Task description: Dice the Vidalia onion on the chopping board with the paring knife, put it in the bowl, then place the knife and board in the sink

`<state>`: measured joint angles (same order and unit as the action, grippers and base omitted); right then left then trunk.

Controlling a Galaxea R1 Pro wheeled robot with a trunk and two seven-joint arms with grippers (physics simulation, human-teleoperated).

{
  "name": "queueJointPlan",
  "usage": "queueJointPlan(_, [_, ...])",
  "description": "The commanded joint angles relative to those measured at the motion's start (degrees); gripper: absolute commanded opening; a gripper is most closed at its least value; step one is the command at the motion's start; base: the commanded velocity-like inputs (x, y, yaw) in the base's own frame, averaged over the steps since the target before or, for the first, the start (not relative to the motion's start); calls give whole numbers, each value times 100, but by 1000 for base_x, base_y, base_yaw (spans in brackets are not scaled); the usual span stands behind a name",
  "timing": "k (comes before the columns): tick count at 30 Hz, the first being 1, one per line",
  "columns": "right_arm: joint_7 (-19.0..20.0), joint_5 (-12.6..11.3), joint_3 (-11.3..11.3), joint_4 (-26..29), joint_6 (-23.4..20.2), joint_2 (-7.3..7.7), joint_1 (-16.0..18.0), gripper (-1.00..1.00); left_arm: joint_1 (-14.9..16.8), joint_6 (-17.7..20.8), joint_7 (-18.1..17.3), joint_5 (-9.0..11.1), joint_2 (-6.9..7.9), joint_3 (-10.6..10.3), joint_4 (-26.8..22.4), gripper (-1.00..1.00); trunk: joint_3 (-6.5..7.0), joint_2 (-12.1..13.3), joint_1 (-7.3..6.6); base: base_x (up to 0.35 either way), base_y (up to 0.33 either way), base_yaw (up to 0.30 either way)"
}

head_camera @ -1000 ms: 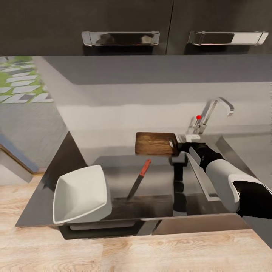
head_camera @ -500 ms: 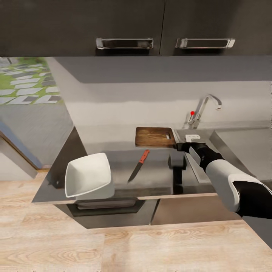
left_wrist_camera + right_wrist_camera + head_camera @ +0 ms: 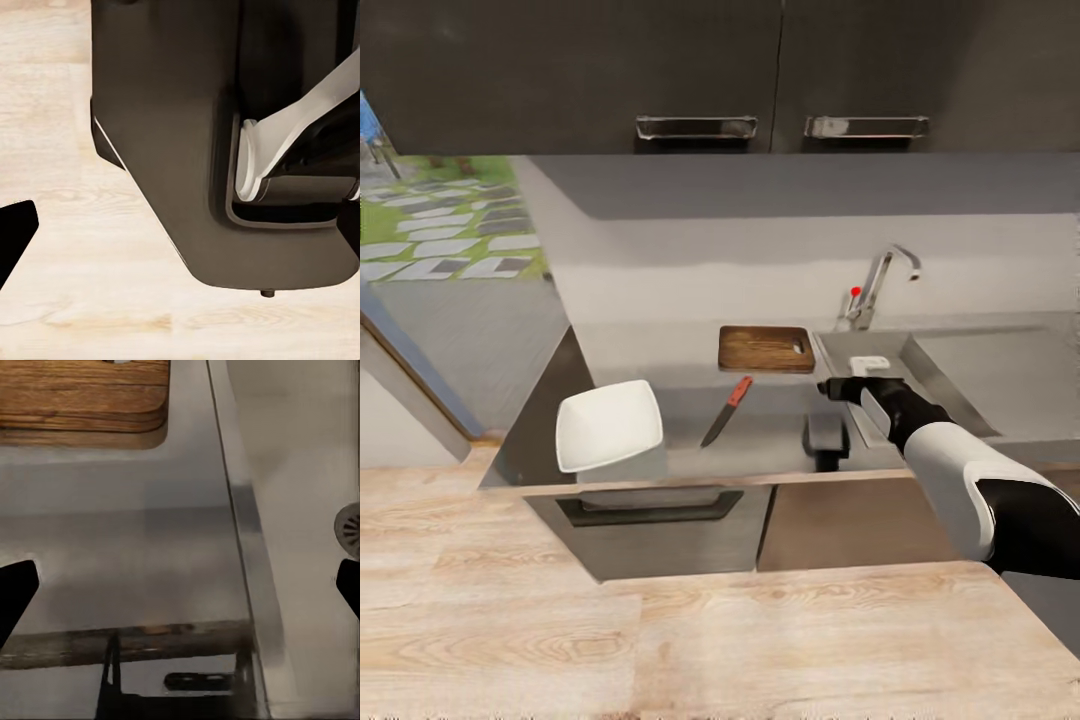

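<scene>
One right claw [image 3: 828, 388], seemingly open and empty, has the knife [image 3: 726, 411] at nine o'clock, blade toward seven.

The right arm reaches forward, its end effector [image 3: 828, 388] with fingers [image 3: 15, 596] spread apart and holding nothing.
</scene>
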<state>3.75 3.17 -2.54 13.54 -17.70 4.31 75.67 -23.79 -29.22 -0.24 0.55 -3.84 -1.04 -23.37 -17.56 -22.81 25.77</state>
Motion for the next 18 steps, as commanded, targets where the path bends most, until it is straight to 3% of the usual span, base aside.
queueJointPlan(1, [29,35,-27,12,-33,0,2,100,-3,-5,-2,7,0,-8,-10,100,0,-10,1,-274,0,0])
queueJointPlan(18, [29,35,-27,8,-20,-19,1,100,-3,-5,-2,7,-1,-10,-10,100,156,-10,1,-274,0,0])
